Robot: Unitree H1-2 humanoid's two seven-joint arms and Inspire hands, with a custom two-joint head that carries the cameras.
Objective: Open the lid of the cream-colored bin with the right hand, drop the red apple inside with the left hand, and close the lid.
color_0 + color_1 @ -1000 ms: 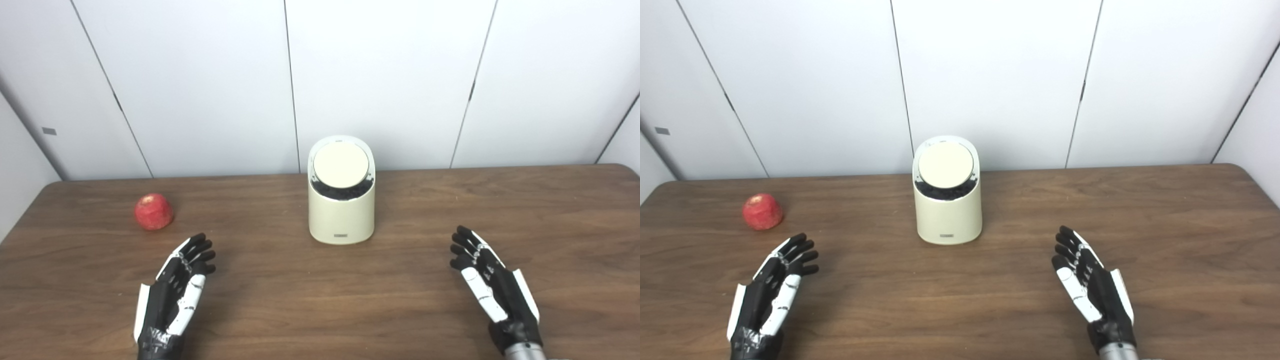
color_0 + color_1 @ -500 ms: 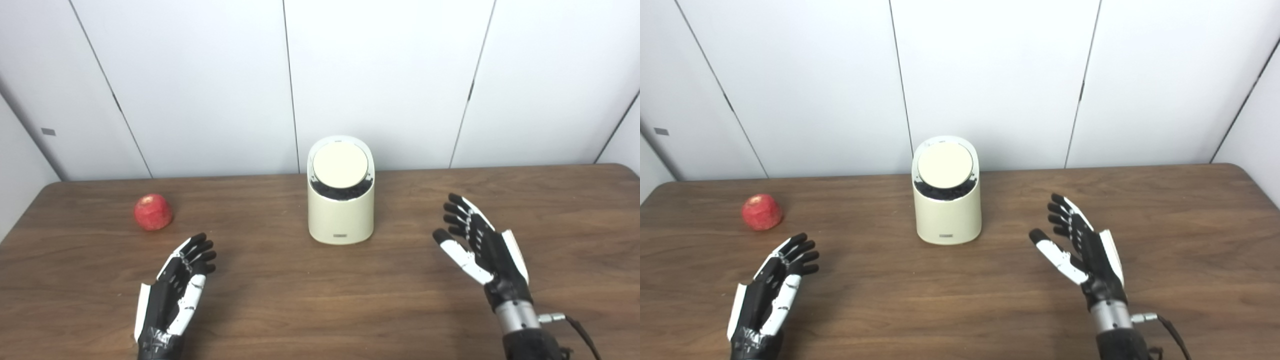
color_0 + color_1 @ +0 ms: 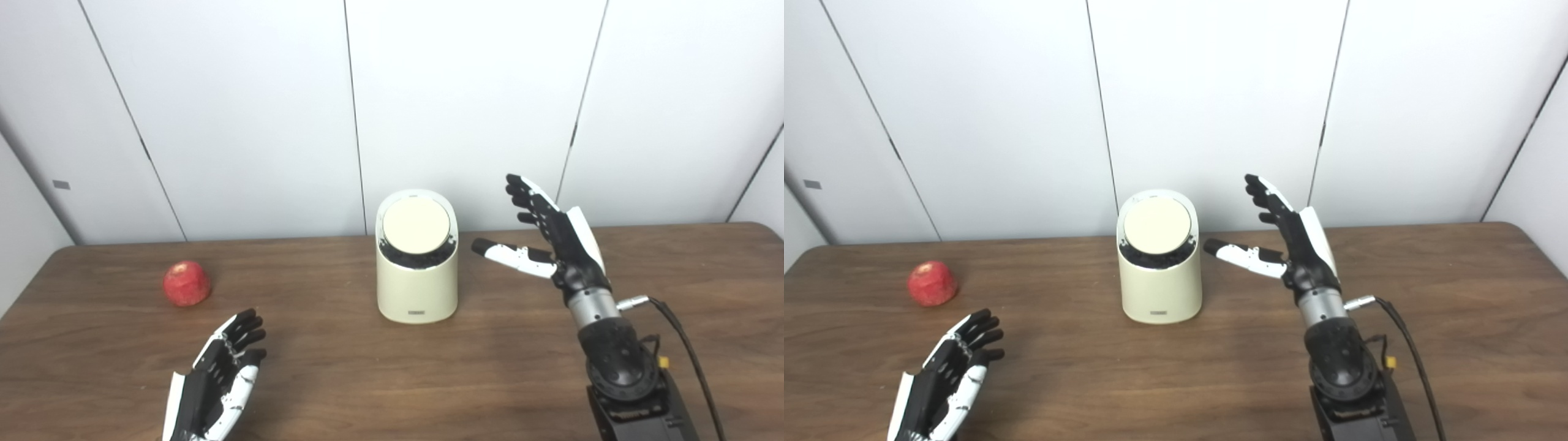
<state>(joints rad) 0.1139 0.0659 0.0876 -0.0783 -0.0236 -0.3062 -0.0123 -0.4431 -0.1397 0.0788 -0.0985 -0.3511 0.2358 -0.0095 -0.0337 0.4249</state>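
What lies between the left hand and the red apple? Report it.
Nothing: only bare table separates the left hand from the red apple, which sits farther back and slightly left. Both eye views show this.

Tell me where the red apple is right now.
The round red apple sits on the brown wooden table, left of the cream-colored bin, beyond the left robot hand.

The bin (image 3: 417,283) stands at the middle of the desk (image 3: 343,380), its lid (image 3: 416,225) on top. The apple (image 3: 186,283) lies well to its left. The left robot hand (image 3: 214,383) sits before the apple; the right robot hand (image 3: 545,236) hangs just right of the lid.
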